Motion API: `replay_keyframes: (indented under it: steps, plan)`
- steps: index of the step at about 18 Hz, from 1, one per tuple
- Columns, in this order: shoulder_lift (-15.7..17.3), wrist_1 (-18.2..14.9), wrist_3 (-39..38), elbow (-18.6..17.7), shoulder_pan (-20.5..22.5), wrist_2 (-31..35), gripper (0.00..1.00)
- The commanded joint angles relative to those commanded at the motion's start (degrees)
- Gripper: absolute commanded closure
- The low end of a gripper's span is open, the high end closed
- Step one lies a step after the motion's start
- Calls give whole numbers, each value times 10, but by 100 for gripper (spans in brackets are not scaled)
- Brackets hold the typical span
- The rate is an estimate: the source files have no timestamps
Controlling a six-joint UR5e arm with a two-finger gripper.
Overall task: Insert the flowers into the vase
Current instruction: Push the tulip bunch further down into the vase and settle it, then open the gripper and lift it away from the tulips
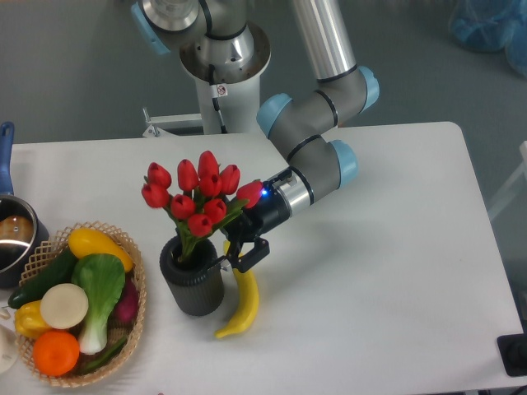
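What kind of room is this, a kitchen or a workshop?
Probably a robotics lab: a grey and blue robot arm on a pedestal base works over a plain white table set with a wicker basket of toy vegetables.

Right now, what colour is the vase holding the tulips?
Dark grey-black vase, with a ribbed band; the fixed camera view shows it.

Open counter (387,271) is seen along the right edge and toward the front right corner. The vase (194,281) is crowded: a banana (241,304) lies just beside it, the claw (240,253) is pressed close, and a basket (132,321) blocks the front left corner.
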Motion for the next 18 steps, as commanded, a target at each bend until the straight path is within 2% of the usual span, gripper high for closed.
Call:
replay_keyframes:
  steps: [2, 6, 9, 18]
  plan:
    - [4, -1, -2, 4, -1, 2, 1]
    - [18, -1, -64, 21, 0, 46, 1]
    - [22, 0, -96, 38, -1, 54, 1]
    - [32, 0, -127, 32, -16, 154, 1]
